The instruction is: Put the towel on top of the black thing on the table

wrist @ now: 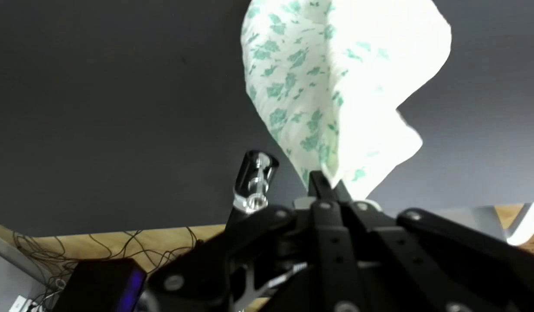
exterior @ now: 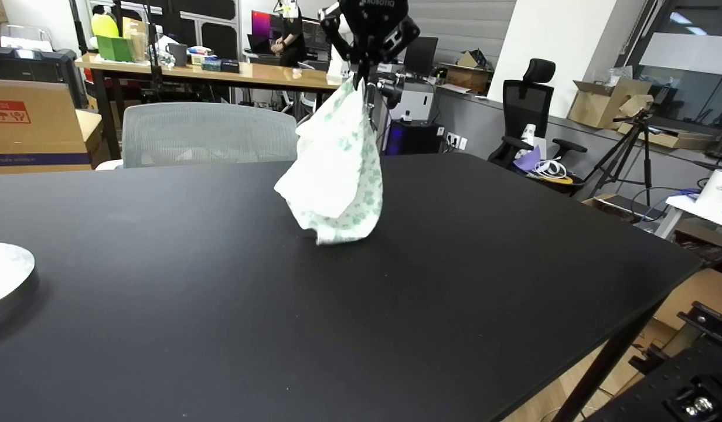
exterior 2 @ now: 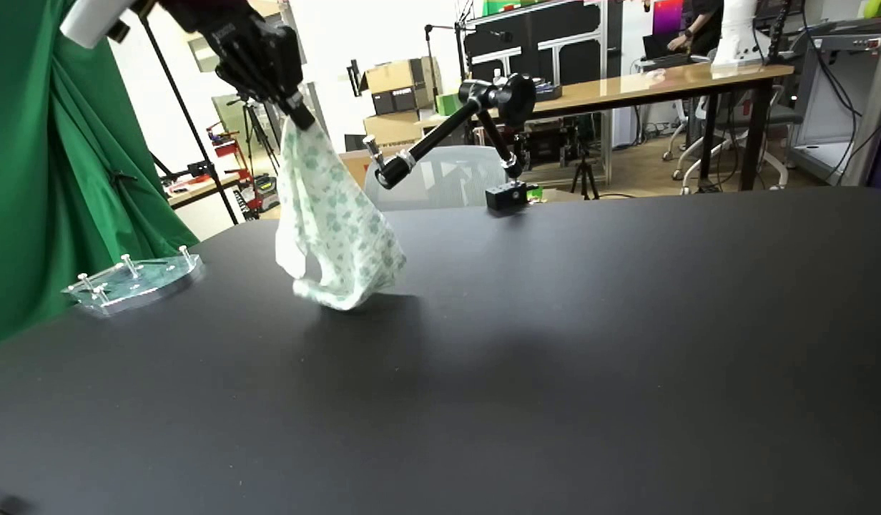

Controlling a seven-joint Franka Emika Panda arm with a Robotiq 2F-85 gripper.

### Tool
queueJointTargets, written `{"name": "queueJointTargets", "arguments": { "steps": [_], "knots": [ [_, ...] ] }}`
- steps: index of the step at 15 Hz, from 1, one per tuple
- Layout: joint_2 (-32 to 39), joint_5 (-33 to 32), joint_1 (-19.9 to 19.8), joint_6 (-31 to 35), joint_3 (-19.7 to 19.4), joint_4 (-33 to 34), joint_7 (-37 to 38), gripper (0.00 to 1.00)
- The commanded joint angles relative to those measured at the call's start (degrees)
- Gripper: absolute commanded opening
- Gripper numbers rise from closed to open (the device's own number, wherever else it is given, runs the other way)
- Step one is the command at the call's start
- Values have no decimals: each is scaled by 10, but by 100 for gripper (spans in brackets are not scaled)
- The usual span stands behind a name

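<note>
Black tabletop [exterior: 220, 305] is spreading below my pincer [wrist: 330, 187]. I'm clamping the green-patterned towel [exterior: 334, 164] in it, towel's hanging underneath; articulated mounting arm [exterior 2: 442, 137] is standing near the pincer.

The towel [exterior 2: 347, 229] is white, scattered with green leaf-like marks. The pincer [exterior 2: 302, 116] is black, the counter [exterior 2: 555, 400] charcoal. On the far side, the chair [exterior: 208, 135] is pale grey, the desk [exterior 2: 648, 82] tawny; in an exterior view, the left curtain [exterior 2: 83, 179] is solid green.

The hand [exterior: 362, 77] pinches a green-patterned towel [exterior: 337, 176]. It hangs over the black surface [exterior: 208, 293], a grey chair [exterior: 208, 135] behind.
</note>
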Motion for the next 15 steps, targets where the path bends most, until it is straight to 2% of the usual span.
{"name": "queueJointTargets", "arguments": {
  "steps": [1, 2, 3, 6, 10, 15],
  "knots": [
    [-34, -35, -9, -41, 5, 34, 76, 0],
    [-37, -44, -13, -47, 5, 44, 97, 0],
    [-37, -22, -97, -52, 84, 54, 104, 0],
    [-36, -5, -157, -65, 125, 74, 146, 0],
    [-22, 4, -219, -57, 154, 95, 218, 0],
    [-2, -9, -257, -58, 158, 117, 308, 0]
  ]
}}
